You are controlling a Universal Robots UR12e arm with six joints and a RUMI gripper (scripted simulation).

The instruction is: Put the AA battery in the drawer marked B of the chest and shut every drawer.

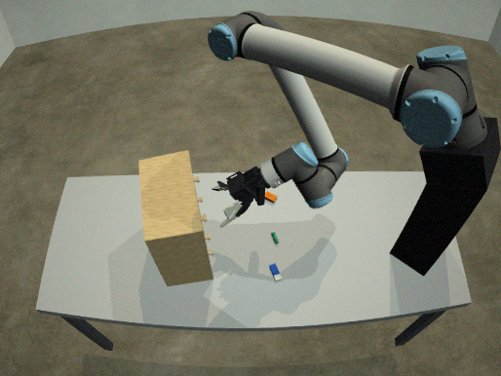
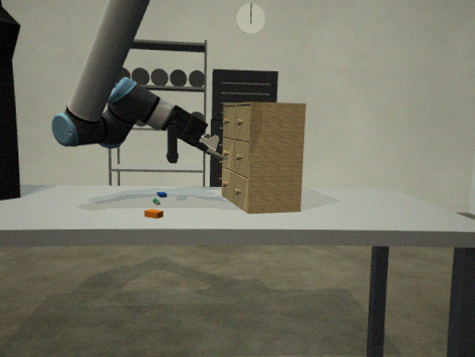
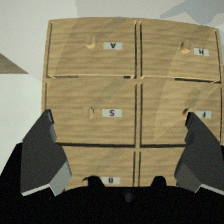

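Note:
The AA battery, small and green (image 1: 275, 238) (image 2: 156, 202), lies on the table right of the chest in the top view. The wooden chest (image 1: 171, 195) (image 2: 277, 157) stands upright with its six drawers looking shut. Drawer B (image 2: 243, 132) (image 3: 95, 162) is in the top row, in the column nearer the exterior camera; the wrist view shows it upside down at the bottom, partly hidden by the gripper body. My gripper (image 1: 218, 206) (image 2: 221, 150) (image 3: 119, 111) is open and empty, close in front of the drawer fronts, fingers spread across both columns.
An orange block (image 1: 271, 197) (image 2: 153, 214) lies below the wrist, near the far side in the top view. A blue and white block (image 1: 275, 272) (image 2: 162, 194) lies beyond the battery. Knobs stick out from the chest front. Drawers A, H, S and F show in the wrist view.

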